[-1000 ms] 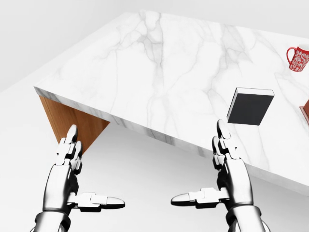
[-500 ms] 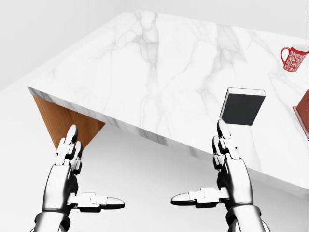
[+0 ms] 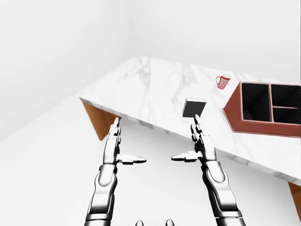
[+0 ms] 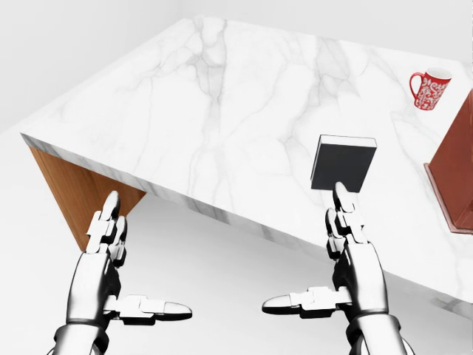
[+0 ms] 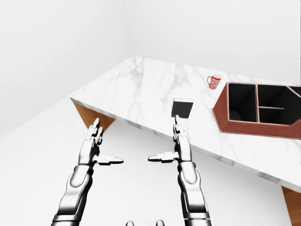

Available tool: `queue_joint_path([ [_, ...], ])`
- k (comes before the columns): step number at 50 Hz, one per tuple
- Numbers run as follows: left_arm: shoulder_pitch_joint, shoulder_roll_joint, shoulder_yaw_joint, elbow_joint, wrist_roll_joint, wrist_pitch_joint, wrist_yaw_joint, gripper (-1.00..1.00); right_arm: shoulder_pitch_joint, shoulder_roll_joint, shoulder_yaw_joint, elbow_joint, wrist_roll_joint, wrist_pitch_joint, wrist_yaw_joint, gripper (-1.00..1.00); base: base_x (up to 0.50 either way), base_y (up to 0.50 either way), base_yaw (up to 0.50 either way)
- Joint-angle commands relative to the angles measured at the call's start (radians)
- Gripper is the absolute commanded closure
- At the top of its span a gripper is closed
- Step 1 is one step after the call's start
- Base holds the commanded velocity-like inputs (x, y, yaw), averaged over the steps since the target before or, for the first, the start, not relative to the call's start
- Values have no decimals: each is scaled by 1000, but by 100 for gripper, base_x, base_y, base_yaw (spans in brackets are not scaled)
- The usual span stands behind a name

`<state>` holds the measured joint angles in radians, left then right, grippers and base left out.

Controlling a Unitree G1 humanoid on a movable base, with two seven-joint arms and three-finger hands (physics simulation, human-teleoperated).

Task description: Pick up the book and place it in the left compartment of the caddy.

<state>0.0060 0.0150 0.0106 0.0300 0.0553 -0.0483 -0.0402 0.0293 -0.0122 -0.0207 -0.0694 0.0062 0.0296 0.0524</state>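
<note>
Both the left hand and right hand are released, fingers spread. The dark, pale-edged book stands upright on the white marble counter, left of the red-brown caddy; plain white walls behind.

A white marble countertop with grey veining ran slantwise across the head view, resting on a wooden base (seen only under its left corner). Plain white walls met a pale, bare floor under even, shadowless light.
</note>
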Motion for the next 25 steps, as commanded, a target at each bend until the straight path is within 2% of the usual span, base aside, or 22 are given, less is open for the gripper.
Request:
queue_joint_path([
  [1,1,-1,-1,-3,2,3,2,-100,-2,-1,-2,6,2,-5,0,-100,9,-17,0],
  [9,-4,0,0,7,2,-4,1,-100,1,-1,0,-7,2,4,-1,-100,9,-17,0],
  [11,-2,0,0,3,0,-1,0,-100,-2,-1,-2,6,2,-6,0,-100,9,-17,0],
  [15,2,0,-1,-4,0,1,-1,-100,-1,-1,-1,3,1,-5,0,-100,9,-17,0],
  [19,-1,0,0,2,0,-2,-1,-100,5,0,2,-16,0,9,-1,-100,9,-17,0],
  [21,-7,2,2,17,1,-10,-1,-100,-2,-1,-2,3,2,-4,1,-100,9,-17,0],
  [25,1,0,-1,-2,1,0,-2,-100,-2,-1,-1,4,1,-6,1,-100,9,-17,0],
])
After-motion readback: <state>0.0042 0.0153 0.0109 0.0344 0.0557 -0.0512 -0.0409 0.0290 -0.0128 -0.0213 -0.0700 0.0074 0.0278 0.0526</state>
